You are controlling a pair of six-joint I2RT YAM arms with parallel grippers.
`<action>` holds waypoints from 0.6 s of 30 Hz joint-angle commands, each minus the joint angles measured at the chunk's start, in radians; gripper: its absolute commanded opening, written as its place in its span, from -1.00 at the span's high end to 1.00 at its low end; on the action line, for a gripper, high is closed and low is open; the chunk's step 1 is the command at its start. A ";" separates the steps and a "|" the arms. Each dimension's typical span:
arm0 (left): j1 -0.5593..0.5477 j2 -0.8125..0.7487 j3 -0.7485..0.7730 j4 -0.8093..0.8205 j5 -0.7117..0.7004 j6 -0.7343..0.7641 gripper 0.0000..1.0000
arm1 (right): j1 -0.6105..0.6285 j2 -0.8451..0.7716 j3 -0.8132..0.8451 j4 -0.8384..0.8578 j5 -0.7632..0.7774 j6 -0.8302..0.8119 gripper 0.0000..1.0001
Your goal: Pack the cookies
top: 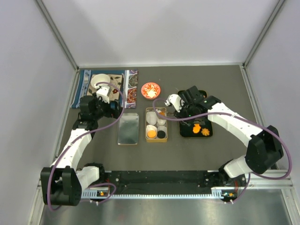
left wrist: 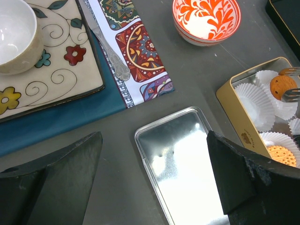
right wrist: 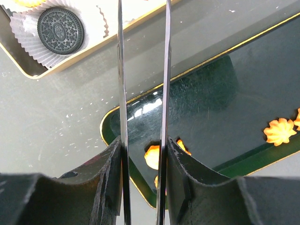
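Cookies (right wrist: 280, 131) lie on the black tray (right wrist: 225, 89) under the right gripper (right wrist: 143, 152), which clamps metal tongs (right wrist: 165, 84). Their tips seem to pinch an orange disc (left wrist: 282, 86) over the gold tin (left wrist: 234, 110); next it should be released into a paper cup (left wrist: 255, 101). The left gripper (left wrist: 154, 138) gapes wide over the lid (left wrist: 187, 168).
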 commanded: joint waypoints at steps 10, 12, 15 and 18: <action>-0.003 -0.005 0.015 0.029 0.008 0.009 -0.98 | 0.020 -0.024 -0.025 0.032 0.032 0.007 0.21; -0.001 -0.007 0.015 0.029 0.010 0.009 -0.98 | 0.020 -0.026 -0.028 0.032 0.039 0.007 0.15; -0.001 -0.008 0.014 0.029 0.010 0.011 -0.98 | 0.022 -0.034 -0.032 0.032 0.047 0.008 0.07; -0.001 -0.011 0.015 0.029 0.014 0.008 -0.98 | 0.023 -0.046 -0.034 0.030 0.051 0.010 0.05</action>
